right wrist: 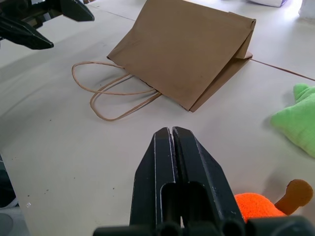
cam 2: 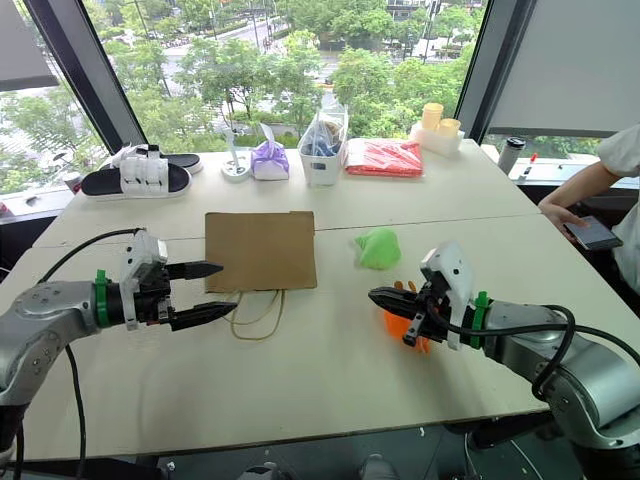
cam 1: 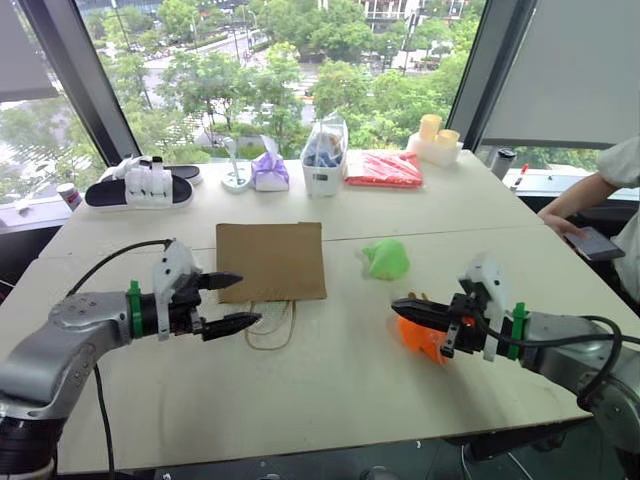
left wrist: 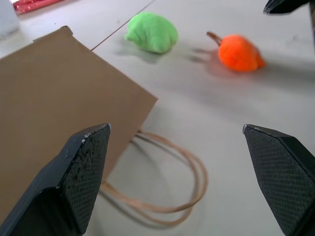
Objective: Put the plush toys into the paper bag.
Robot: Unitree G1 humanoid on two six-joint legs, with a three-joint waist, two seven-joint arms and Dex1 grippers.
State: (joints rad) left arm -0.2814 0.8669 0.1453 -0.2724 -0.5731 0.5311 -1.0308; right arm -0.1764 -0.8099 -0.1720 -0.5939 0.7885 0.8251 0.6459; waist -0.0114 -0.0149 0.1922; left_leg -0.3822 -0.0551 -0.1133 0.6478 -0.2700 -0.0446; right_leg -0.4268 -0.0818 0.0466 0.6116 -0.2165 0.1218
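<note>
The plush toys are both loose on the tabletop (cam 1: pixel 330 400), neither in the bag. Nearest me, the orange toy (left wrist: pixel 239 52) lies just beneath and behind my right gripper (cam 1: pixel 400 306), whose fingers are pressed together on nothing; I judge it hovers well above the toy ready for a pick, but it will have to part before it can take hold. The green toy (cam 1: pixel 386 259) lies a little farther out, between the orange one and the bag, untouched.

My left gripper (cam 1: pixel 236 300) is spread wide and empty, hovering above the cord handles (cam 1: pixel 270 325). I read this as readiness to catch a handle or the bag's lip, since the paper bag (cam 1: pixel 272 260) lies flat on its side, folded shut, its mouth toward me. In that state nothing can go in; it wants opening or standing up first.

The tabletop is pale, plain board with a seam running across beyond the bag. Along its far edge stand a pair of black-soled sandals with white straps (cam 1: pixel 140 189), a purple-wrapped bundle (cam 1: pixel 270 172), a clear plastic bag with blue contents (cam 1: pixel 324 158), a red packet (cam 1: pixel 385 169) and yellow cups (cam 1: pixel 437 128). A person's hand (cam 1: pixel 558 222) rests by a phone (cam 1: pixel 595 243) at the far right. Behind, large windows look onto trees.
</note>
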